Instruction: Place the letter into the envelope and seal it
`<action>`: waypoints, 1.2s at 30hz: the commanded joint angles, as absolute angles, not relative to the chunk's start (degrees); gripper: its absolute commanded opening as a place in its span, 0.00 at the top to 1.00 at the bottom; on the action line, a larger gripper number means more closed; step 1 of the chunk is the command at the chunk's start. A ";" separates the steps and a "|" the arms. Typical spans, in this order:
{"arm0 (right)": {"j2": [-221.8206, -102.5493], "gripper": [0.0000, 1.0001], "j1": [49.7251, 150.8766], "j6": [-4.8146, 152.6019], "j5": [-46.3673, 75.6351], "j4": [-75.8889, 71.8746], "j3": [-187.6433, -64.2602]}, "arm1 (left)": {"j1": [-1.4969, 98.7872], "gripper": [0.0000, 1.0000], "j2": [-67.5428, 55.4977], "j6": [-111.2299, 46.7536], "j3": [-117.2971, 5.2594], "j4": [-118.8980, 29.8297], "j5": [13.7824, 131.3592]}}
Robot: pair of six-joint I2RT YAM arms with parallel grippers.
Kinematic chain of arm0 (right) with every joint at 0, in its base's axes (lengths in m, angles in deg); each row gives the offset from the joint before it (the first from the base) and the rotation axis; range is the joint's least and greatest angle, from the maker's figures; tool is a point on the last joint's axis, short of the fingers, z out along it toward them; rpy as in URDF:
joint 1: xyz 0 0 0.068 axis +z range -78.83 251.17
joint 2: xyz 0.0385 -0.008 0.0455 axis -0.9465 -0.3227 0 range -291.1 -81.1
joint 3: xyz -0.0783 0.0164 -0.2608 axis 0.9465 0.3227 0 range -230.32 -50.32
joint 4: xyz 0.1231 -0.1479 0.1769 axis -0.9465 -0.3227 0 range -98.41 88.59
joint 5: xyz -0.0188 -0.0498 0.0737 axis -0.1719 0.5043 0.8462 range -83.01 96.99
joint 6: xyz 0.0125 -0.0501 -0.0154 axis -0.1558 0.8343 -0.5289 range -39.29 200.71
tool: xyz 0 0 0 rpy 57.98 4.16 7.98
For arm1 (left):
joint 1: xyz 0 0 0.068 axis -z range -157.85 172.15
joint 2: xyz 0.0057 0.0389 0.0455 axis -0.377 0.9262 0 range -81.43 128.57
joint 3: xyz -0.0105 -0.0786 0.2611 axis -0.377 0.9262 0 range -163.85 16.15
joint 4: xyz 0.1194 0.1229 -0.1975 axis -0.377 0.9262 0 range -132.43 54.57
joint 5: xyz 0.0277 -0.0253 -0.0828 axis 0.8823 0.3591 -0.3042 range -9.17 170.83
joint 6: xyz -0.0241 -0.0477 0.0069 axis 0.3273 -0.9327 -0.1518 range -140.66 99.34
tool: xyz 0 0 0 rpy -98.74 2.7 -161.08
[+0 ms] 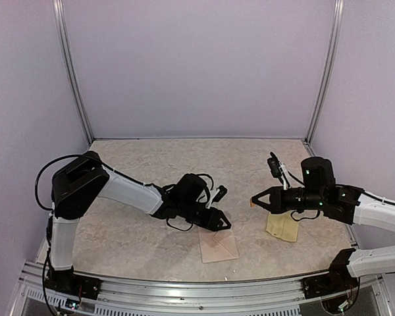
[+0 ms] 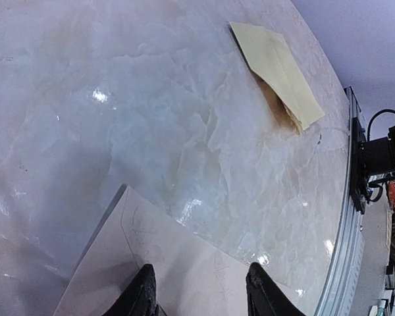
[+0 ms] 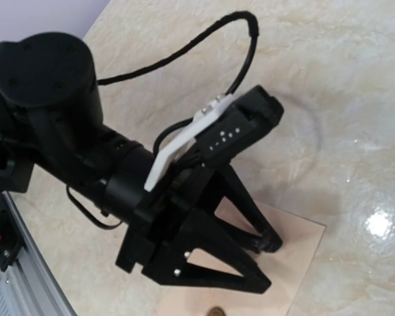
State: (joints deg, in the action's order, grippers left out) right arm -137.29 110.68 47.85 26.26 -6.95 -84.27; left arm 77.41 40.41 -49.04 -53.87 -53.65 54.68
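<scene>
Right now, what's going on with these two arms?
The left pincer is down over the pale pinkish-beige paper envelope, which lies flat. Its fingers stand apart over the paper, with nothing clamped between them. The right pincer is shut and hangs above the yellowish paper sheet off to the right. No letter is visible, and I can't tell whether the envelope is sealed yet.
</scene>
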 commanded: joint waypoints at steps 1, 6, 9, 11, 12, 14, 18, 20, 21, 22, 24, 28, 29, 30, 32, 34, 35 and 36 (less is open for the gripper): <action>-136.66 1.00 110.36 47.85 27.03 -6.76 -83.50 | 77.12 0.57 39.58 -47.06 -49.92 -52.89 57.01; -136.42 1.00 110.32 47.69 28.19 -6.43 -83.28 | 77.08 0.57 35.11 -48.21 -43.01 -53.30 61.47; -136.17 1.00 110.35 47.74 28.98 -6.21 -83.21 | 77.25 0.58 31.79 -49.50 -38.63 -53.67 64.06; -136.25 1.00 110.42 47.95 30.25 -5.88 -83.12 | 77.61 0.58 28.96 -50.67 -35.89 -53.90 65.93; -136.36 1.00 110.42 48.19 31.35 -5.45 -83.10 | 77.75 0.58 28.06 -51.44 -34.60 -53.88 66.95; -136.81 1.00 111.10 48.88 33.27 -4.72 -83.17 | 78.35 0.58 25.92 -53.29 -31.89 -53.46 69.25; -138.33 1.00 114.88 50.86 32.99 -4.67 -84.23 | 80.07 0.58 21.23 -56.61 -27.57 -52.81 72.51; -139.59 1.00 117.08 51.82 31.73 -5.04 -85.02 | 81.03 0.59 19.15 -58.14 -25.71 -52.05 74.25; -140.30 1.00 118.31 52.20 30.87 -5.17 -85.44 | 81.63 0.59 18.27 -58.80 -24.90 -51.56 75.31; -141.00 1.00 119.28 52.45 30.20 -5.14 -85.73 | 82.11 0.59 16.76 -59.37 -24.15 -51.09 76.03; -142.27 1.00 120.98 52.73 29.27 -4.96 -86.19 | 82.99 0.59 14.60 -60.50 -22.73 -50.26 76.94; -144.53 1.00 123.60 52.93 29.03 -3.85 -86.98 | 84.15 0.60 10.72 -62.36 -20.44 -49.35 76.31; -145.16 1.00 124.49 52.98 28.84 -3.79 -87.24 | 84.50 0.60 9.73 -62.66 -20.03 -49.06 76.20; -145.73 1.00 125.06 52.80 28.52 -3.72 -87.38 | 85.03 0.61 9.23 -62.93 -19.61 -48.76 76.22; -147.03 1.00 126.00 52.29 28.03 -3.35 -87.39 | 85.92 0.62 7.69 -63.83 -18.71 -48.10 76.34; -147.89 1.00 126.80 51.51 27.84 -2.67 -87.26 | 86.69 0.62 6.61 -64.98 -17.60 -47.82 76.31; -148.26 1.00 127.21 51.03 27.77 -2.23 -87.18 | 87.09 0.62 5.72 -65.63 -16.89 -47.72 76.64; -148.55 1.00 127.50 50.66 27.61 -1.78 -87.03 | 87.57 0.62 5.18 -66.36 -16.09 -47.64 76.88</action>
